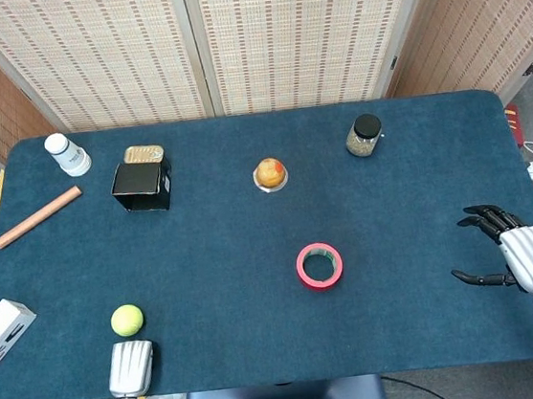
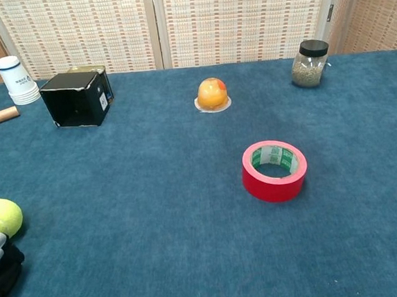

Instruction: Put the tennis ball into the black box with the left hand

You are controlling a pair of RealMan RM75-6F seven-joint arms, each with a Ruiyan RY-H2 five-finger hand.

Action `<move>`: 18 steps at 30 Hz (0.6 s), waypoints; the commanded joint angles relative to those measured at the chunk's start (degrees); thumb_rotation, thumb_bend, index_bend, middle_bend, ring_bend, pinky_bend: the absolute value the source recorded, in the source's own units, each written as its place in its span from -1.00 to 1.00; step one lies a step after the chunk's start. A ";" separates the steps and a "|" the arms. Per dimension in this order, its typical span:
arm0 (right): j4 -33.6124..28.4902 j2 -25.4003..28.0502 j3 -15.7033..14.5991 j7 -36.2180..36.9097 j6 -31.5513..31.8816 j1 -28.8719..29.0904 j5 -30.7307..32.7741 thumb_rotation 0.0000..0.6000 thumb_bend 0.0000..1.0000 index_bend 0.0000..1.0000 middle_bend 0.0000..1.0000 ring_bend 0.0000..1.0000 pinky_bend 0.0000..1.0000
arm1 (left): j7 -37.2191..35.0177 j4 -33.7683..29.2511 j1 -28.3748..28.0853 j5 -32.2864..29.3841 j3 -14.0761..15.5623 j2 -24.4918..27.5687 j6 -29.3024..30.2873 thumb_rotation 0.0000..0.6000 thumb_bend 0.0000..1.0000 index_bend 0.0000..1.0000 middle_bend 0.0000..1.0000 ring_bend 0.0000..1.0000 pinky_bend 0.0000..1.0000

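At the near left edge of the blue felt-covered table, the robot's silver left hand sits just in front of the yellow-green tennis ball, close to it but with no grip on it; whether its fingers are spread or curled cannot be told, since the head view shows only the back of the hand and the chest view catches just a corner of it at the frame's edge. The ball rests on the felt, well apart from the black box lying with its open side facing the robot, toward the far left of the table. A gold-coloured tin lies just behind the box, with a stack of white paper cups further left and a tan cardboard tube lying slantwise near the left edge. A white carton overhangs the table's left side. Near the middle, an orange jelly cup stands on its lid, and a roll of red tape lies flat nearer the robot. A glass jar with a black lid stands toward the far right. At the right edge, the right hand hovers with fingers apart, holding nothing.
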 commanded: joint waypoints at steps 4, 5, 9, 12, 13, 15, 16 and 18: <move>-0.14 -0.16 -0.02 -0.71 0.74 -0.37 -0.03 0.76 -1.00 -0.37 -0.63 -0.70 -0.48 | -3.88 3.54 -2.08 -0.25 -1.17 -1.09 -0.68 1.00 0.43 1.00 1.00 1.00 1.00; -0.17 -0.20 0.02 -0.85 0.74 -0.38 0.05 0.76 -1.00 -0.37 -0.63 -0.70 -0.48 | -4.33 3.83 -2.44 -0.26 -1.45 -1.18 -0.62 1.00 0.43 1.00 1.00 1.00 1.00; -0.33 -0.49 0.18 -1.74 0.19 -0.16 0.55 0.76 -1.00 -0.37 -0.63 -0.70 -0.48 | -5.65 4.12 -3.98 -0.49 -2.66 -1.26 -0.67 1.00 0.44 1.00 1.00 1.00 1.00; -0.51 -0.66 0.22 -2.52 -0.15 -0.04 0.79 0.76 -1.00 -0.37 -0.63 -0.70 -0.48 | -6.26 4.10 -5.37 -1.15 -3.71 -1.16 -1.64 1.00 0.44 1.00 1.00 1.00 1.00; -0.56 -0.71 0.24 -2.76 -0.23 -0.03 0.88 0.76 -1.00 -0.37 -0.63 -0.70 -0.48 | -6.49 4.29 -5.99 -1.40 -4.17 -1.19 -2.02 1.00 0.44 1.00 1.00 1.00 1.00; -0.61 -0.77 0.27 -3.03 -0.31 -0.05 1.07 0.76 -1.00 -0.37 -0.63 -0.70 -0.48 | -6.72 4.80 -6.79 -1.94 -4.73 -1.37 -2.77 1.00 0.43 1.00 1.00 1.00 1.00; -0.63 -0.80 0.34 -3.18 -0.33 -0.05 1.22 0.76 -1.00 -0.37 -0.63 -0.70 -0.48 | -7.03 5.14 -7.28 -2.30 -5.05 -1.55 -3.27 1.00 0.43 1.00 1.00 1.00 1.00; -0.66 -0.84 0.42 -3.32 -0.31 -0.07 1.36 0.76 -1.00 -0.37 -0.63 -0.70 -0.48 | -7.33 5.87 -7.95 -2.80 -5.36 -1.84 -4.05 1.00 0.44 1.00 1.00 1.00 1.00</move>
